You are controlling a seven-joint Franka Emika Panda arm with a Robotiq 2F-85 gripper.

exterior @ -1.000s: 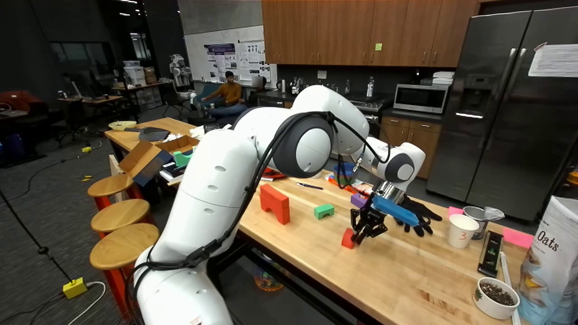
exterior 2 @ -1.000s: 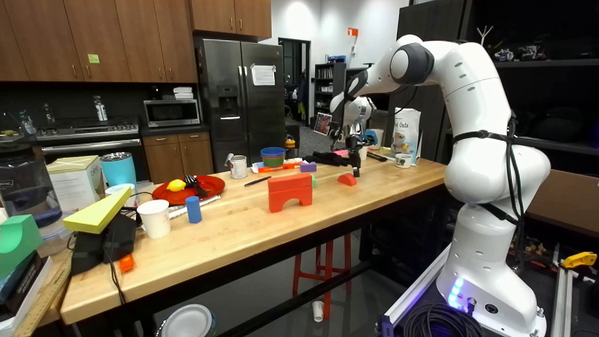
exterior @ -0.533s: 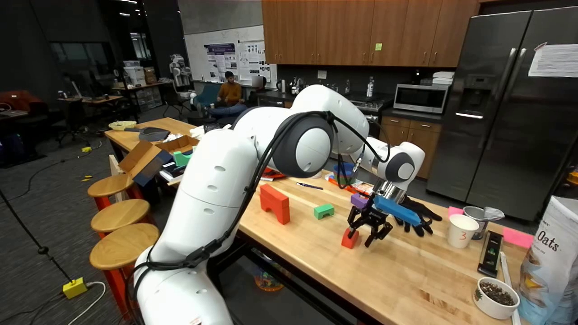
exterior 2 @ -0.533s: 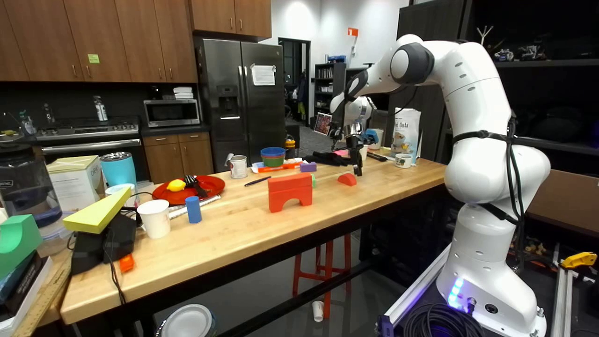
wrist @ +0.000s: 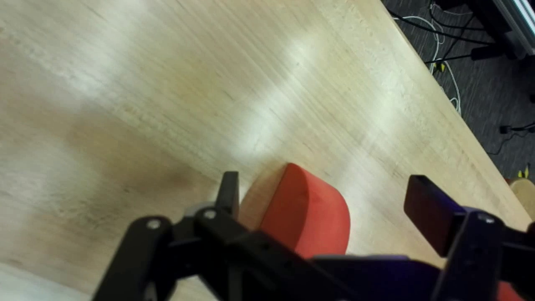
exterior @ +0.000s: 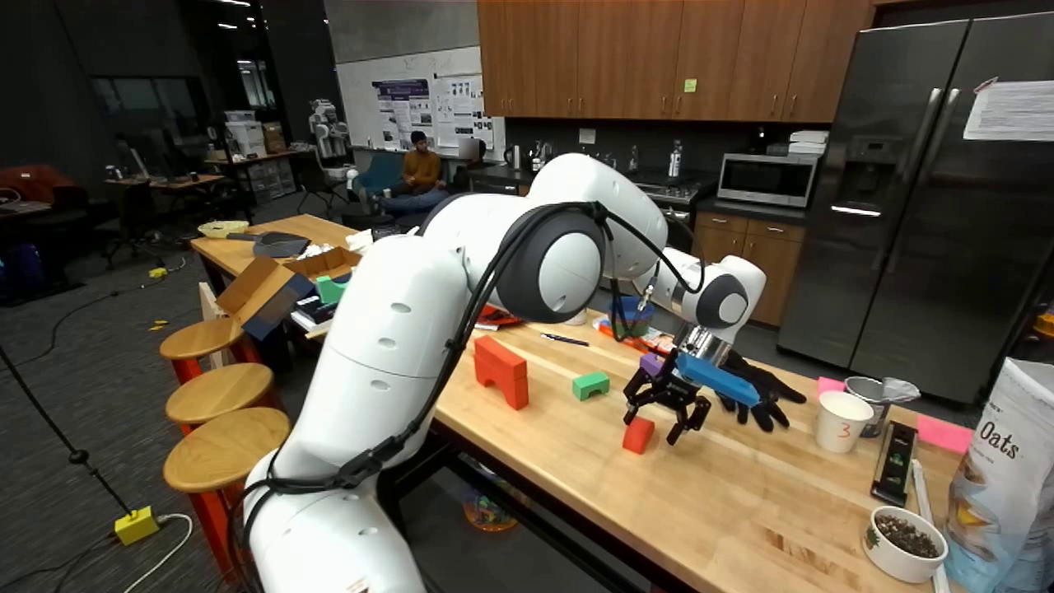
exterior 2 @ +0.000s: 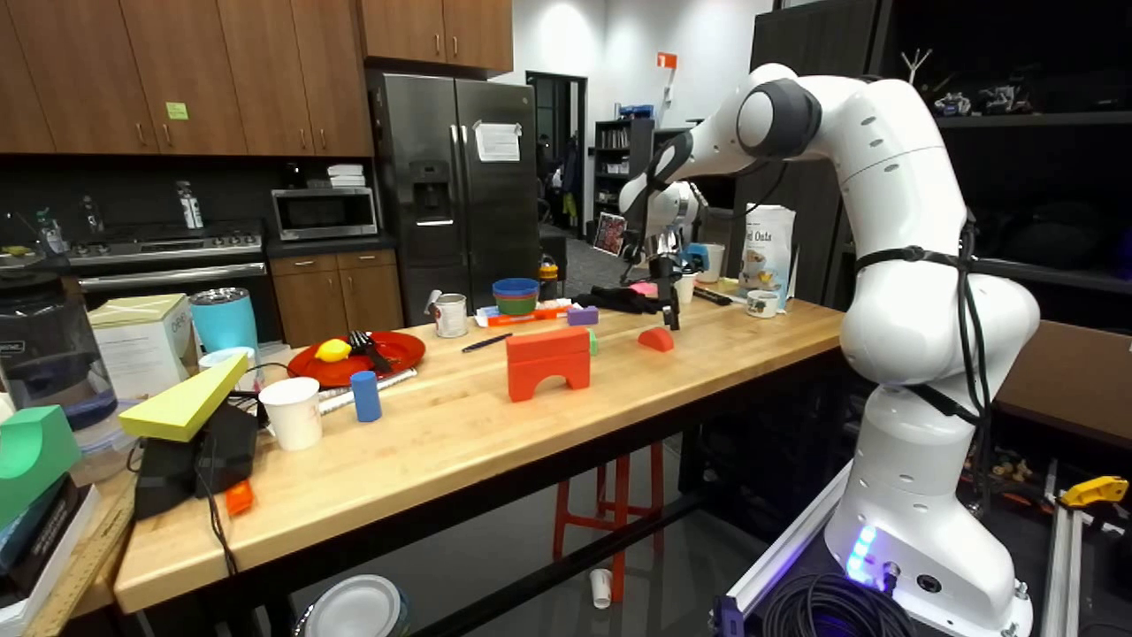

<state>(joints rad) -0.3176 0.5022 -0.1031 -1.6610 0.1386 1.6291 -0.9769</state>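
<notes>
Red half-round block (exterior: 638, 435), on wooden table (exterior: 725, 502); jaws parted above

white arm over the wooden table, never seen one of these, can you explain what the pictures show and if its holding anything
That is a robot arm ending in a black two-fingered gripper, which works like a pincer. The wide room pictures come from two cameras standing apart from it; the close-up comes from a camera on its wrist, looking down.

On the wooden table are a rounded red block, a red arch, a green block, a red plate and a paper cup, among other things.

Nothing is held: the gripper stands open, and the rounded red block rests on the table, showing between its jaws in the close-up.
</notes>
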